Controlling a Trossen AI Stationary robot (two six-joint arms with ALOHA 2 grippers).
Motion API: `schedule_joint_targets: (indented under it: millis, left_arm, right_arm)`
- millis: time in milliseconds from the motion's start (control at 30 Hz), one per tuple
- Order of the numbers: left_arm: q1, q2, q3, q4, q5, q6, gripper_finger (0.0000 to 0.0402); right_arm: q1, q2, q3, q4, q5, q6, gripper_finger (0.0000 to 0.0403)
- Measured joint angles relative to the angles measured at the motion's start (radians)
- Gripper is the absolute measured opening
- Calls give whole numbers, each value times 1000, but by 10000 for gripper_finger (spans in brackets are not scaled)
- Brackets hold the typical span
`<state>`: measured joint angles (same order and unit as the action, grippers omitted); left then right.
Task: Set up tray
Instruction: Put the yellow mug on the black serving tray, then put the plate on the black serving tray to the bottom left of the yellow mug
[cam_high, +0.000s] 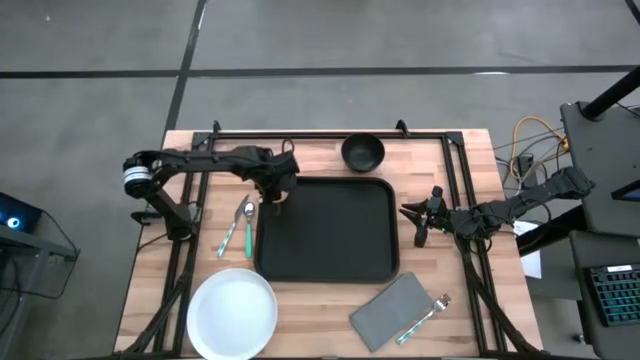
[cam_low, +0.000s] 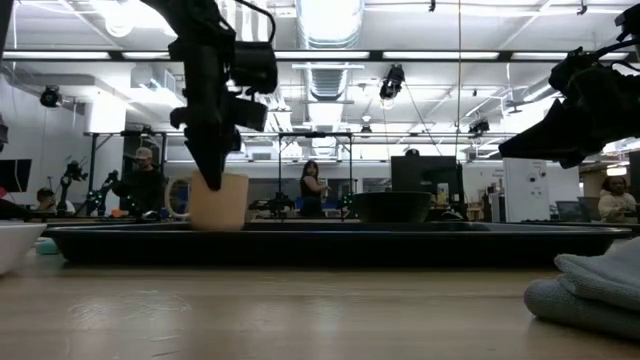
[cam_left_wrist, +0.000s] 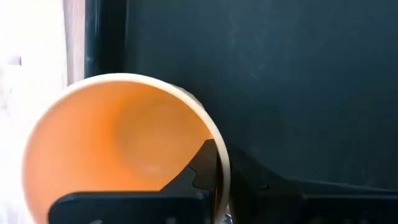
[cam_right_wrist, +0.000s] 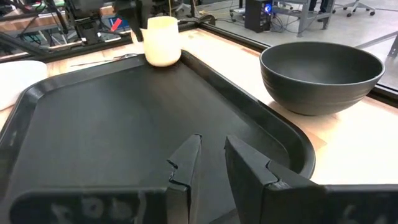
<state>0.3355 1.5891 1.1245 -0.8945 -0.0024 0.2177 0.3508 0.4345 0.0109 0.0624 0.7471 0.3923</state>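
The black tray lies in the middle of the table in the high view, and so far only one item looks to be on it: a pale cup standing upright in its upper left corner, seen in the low view resting on the tray's floor. The left gripper sits right at that cup, and the left wrist view shows one finger inside the cup and the other outside, pinched together on the rim, so the cup is placed or nearly placed but not yet let go. The rest of the setting is off the tray. The dark bowl stands just above the tray's upper edge, near but apart from it. A spoon with a green handle lies on the wood just left of the tray, the white plate sits at the lower left of the frame, and the grey napkin lies at the lower right with a fork partly on it. The right gripper hovers just off the tray's right edge, its fingers a narrow gap apart with nothing between them. By my reading the job is at an early stage: cup about done, with the bowl, plate, napkin and cutlery probably left to move
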Motion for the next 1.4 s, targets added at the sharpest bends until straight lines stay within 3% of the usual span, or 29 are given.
schedule_joint_targets:
  millis: [200,367,533,667,800,900,1000,1267,1400]
  left_arm:
    - [1,-3,-19,-7,-2,-7,17]
    - [-1,-18,45,-25,-3,-20,73]
    - [-51,-26,154,-228,4,-62,135]
    - [-233,-42,241,-465,7,-89,157]
    - [-476,-42,249,-525,-40,-146,159]
    - [-633,-41,202,-456,-25,-164,159]
    - [-715,-52,137,-371,9,-279,160]
    - [-774,-146,-143,-126,74,-665,160]
    - [-789,-210,-311,62,164,-834,160]
  right_arm:
    - [0,0,0,1,0,1,73]
    - [0,0,0,1,-20,1,78]
    - [0,0,0,0,-27,1,79]
    - [0,0,0,0,-51,-3,74]
    - [0,13,0,0,-52,-3,69]
    - [0,26,0,0,-52,-2,68]
    - [0,43,0,0,-53,1,68]
    - [0,52,0,1,-76,6,68]
    - [0,52,0,1,-85,8,68]
